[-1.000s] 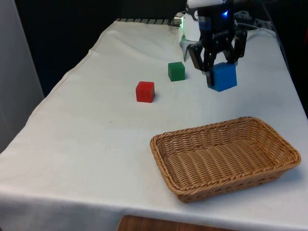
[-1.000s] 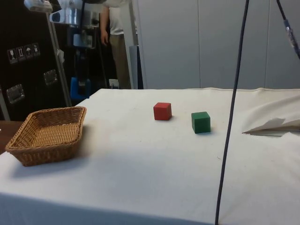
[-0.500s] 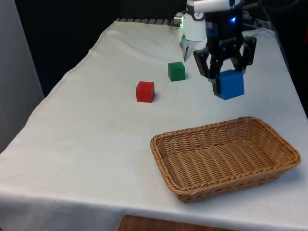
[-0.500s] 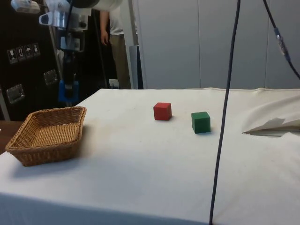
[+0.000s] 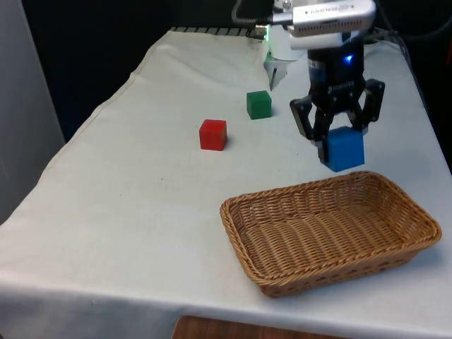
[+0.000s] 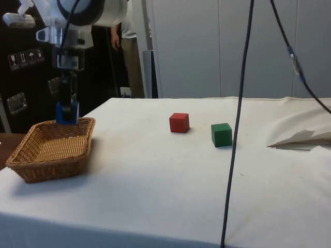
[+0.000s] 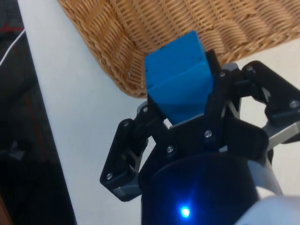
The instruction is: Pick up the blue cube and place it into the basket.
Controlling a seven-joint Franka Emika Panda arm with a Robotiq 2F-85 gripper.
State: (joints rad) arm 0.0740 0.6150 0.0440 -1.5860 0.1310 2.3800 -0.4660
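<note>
Hand (image 5: pixel 339 135) pinched the blue cube (image 5: pixel 345 149), carried in the air at the basket's (image 5: pixel 236 224) far rim.

Left to right in the front view: red cube (image 5: pixel 212 134) and green cube (image 5: pixel 259 104) sat apart on the desk (image 5: pixel 127 205), clear of the hand; then the held cube, then the basket's far end. The side view put the cube in front of the back rim, left of the rim nearest the other cubes (image 6: pixel 68 112), the wrist view (image 7: pixel 178 84) across the rim and partly over the basin. Risks, judged: letting go here could land it on the rim and bounce it onto the desk; descending here could clip the wicker and shove the light basket. The cube sat skewed between the fingers (image 7: pixel 220 101), so it might twist on release.
</note>
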